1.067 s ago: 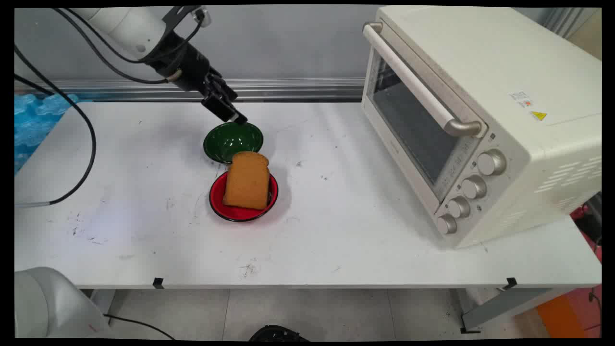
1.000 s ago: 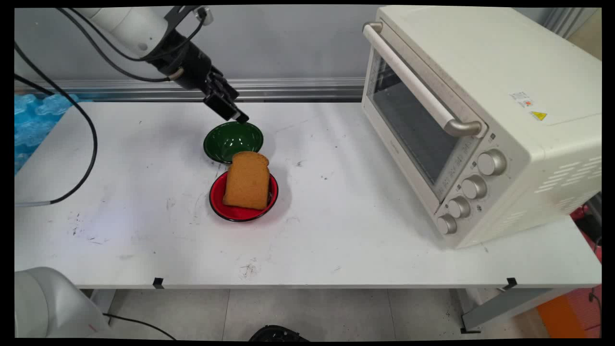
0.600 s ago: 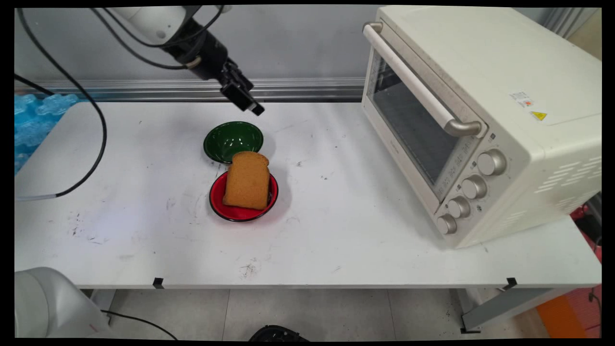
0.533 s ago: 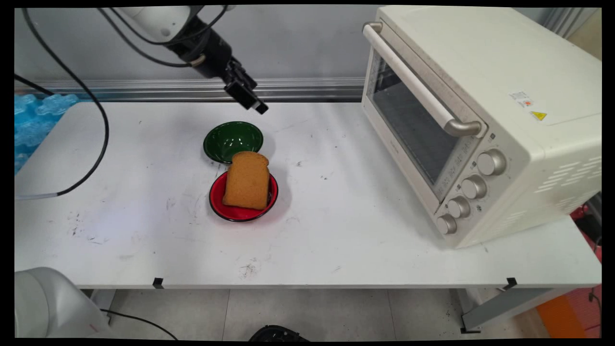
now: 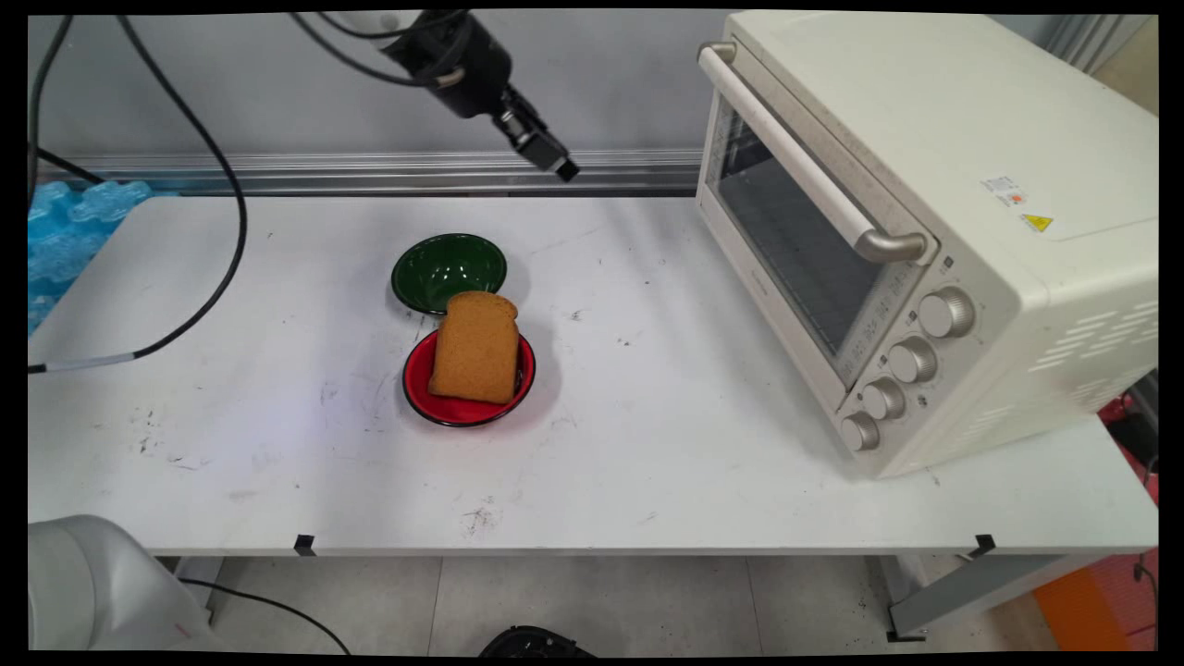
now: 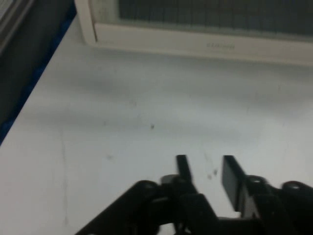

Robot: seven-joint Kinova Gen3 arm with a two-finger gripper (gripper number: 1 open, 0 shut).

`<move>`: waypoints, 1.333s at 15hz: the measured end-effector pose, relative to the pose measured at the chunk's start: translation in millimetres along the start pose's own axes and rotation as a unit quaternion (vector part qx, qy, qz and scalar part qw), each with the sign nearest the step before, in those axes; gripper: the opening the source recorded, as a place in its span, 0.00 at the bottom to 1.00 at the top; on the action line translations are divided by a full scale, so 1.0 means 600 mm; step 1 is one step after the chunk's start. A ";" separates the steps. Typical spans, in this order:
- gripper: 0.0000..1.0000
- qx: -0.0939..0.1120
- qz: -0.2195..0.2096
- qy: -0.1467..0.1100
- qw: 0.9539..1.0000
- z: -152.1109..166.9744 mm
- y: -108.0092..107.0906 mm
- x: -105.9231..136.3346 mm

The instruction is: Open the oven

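Raised above the table's (image 5: 647, 444) far edge, the gripper (image 5: 561, 168) holds nothing, fingers a little apart, aimed at the toaster oven (image 5: 925, 231); swinging on, it might knock the oven's handle (image 5: 805, 157).

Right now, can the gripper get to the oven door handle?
Probably yes. The gripper hangs empty above the table's far side, and nothing stands between it and the oven door handle; the hand view faces the oven.

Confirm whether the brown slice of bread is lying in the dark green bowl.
No: the brown slice of bread lies on the red plate, while the dark green bowl behind it holds nothing.
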 end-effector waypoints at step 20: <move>0.00 -0.024 -0.005 0.064 0.998 0.051 0.022 0.194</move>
